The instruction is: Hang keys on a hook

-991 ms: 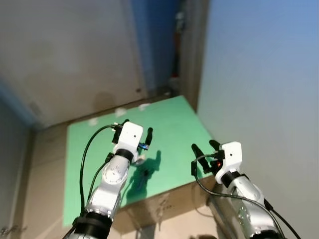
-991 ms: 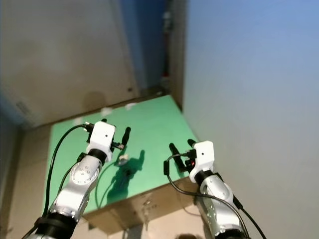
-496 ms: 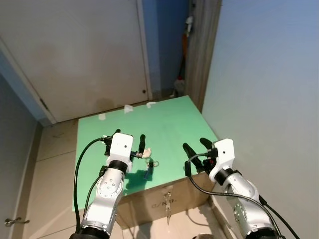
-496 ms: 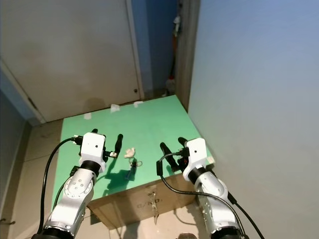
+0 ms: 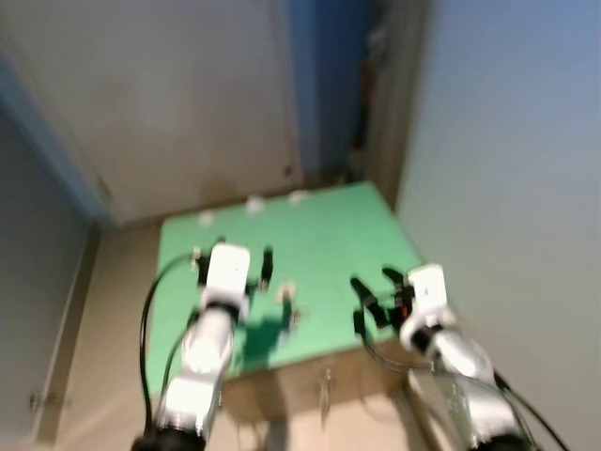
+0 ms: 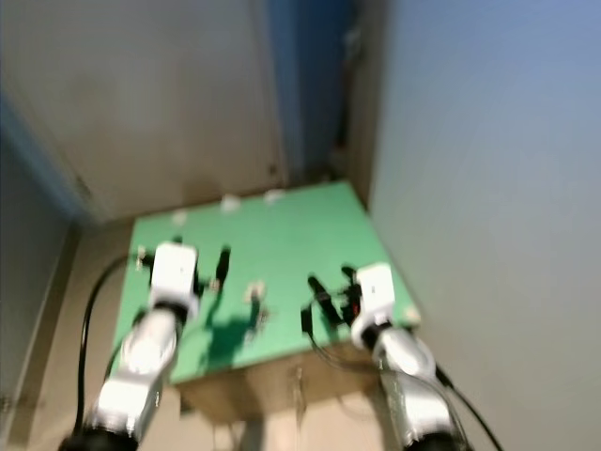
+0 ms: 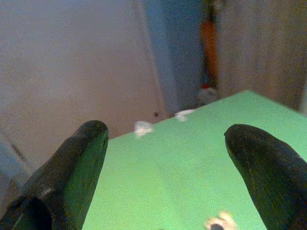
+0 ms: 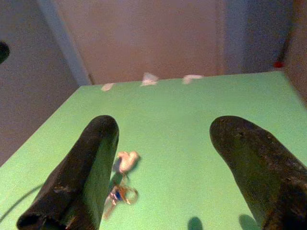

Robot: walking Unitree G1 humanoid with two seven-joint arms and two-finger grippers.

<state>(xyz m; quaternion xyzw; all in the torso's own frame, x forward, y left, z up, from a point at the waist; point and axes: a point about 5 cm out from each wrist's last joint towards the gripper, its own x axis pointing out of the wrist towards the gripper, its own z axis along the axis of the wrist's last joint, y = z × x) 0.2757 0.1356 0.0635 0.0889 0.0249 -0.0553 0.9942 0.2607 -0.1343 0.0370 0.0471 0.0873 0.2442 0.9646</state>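
Both silver arms reach forward and down, each bent at the elbow, with a black cable looping along it. The left gripper [image 5: 246, 266] sits ahead of its white wrist block, its two black fingers [image 7: 72, 165] spread wide apart. The right gripper [image 5: 373, 287] is held a little lower and nearer the body, its fingers [image 8: 81, 170] likewise spread wide, with nothing between them.

Green-topped table [image 5: 319, 225] in corner; pale door [image 5: 178, 103] behind, blue-grey wall [image 5: 507, 141] right; floor [image 5: 113, 310] apparently tiled, blurred.
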